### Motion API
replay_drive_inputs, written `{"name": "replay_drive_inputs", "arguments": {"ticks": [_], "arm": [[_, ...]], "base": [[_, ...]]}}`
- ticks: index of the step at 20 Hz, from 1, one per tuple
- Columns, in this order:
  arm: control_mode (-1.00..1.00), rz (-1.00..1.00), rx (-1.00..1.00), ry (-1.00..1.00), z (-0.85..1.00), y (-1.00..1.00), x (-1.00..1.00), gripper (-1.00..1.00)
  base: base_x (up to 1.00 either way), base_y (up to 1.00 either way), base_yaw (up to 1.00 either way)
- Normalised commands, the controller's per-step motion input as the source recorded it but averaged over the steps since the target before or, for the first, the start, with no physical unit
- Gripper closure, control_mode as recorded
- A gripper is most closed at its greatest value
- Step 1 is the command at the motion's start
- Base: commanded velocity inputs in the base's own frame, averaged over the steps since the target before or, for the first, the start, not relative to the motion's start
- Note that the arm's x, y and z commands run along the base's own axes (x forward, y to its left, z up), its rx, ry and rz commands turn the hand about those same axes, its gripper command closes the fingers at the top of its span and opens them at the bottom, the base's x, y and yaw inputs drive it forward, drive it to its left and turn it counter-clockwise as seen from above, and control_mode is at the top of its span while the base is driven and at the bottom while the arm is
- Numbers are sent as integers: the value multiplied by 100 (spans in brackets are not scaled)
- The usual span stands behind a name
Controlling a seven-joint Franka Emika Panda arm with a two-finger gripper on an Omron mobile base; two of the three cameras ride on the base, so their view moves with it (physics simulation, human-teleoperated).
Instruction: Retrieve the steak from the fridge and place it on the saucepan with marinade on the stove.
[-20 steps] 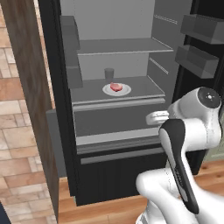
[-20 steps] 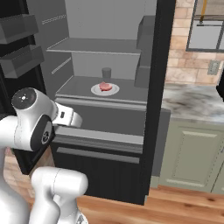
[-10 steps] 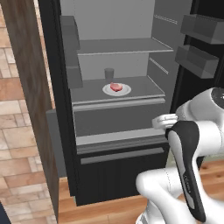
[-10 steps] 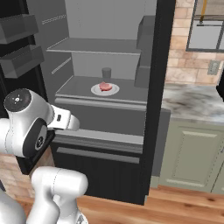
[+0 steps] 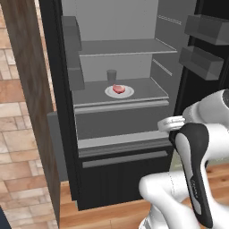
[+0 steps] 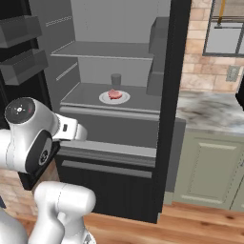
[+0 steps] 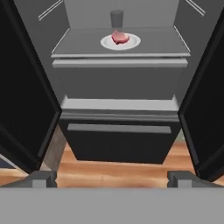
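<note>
fridge (image 5: 120, 134) top cut off, small grey cup (image 7: 116, 18) contents too small to tell

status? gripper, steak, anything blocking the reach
Gripper open, empty, outside the fridge, facing in. Steak on white plate, middle shelf, untouched. Grey cup stands behind the plate; nothing in front of it.

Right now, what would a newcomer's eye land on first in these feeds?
The steak, the one spot of pink-red in a grey interior, lies on a round white plate on a middle shelf of the open fridge. A small grey cup stands just behind the plate. The gripper is open and empty, facing the fridge front below that shelf.
</note>
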Motion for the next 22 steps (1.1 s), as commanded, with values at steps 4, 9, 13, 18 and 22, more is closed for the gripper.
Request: {"name": "replay_drive_inputs", "arguments": {"ticks": [4,9,13,18,22], "arm": [[100,0,0,0,0,0,0,-100],[100,0,0,0,0,0,0,-100],[100,0,0,0,0,0,0,-100],[100,0,0,0,0,0,0,-100],[100,0,0,0,0,0,0,-100]], "base": [[0,0,0],[28,0,0],[59,0,0],[72,0,0],[86,0,0]]}}
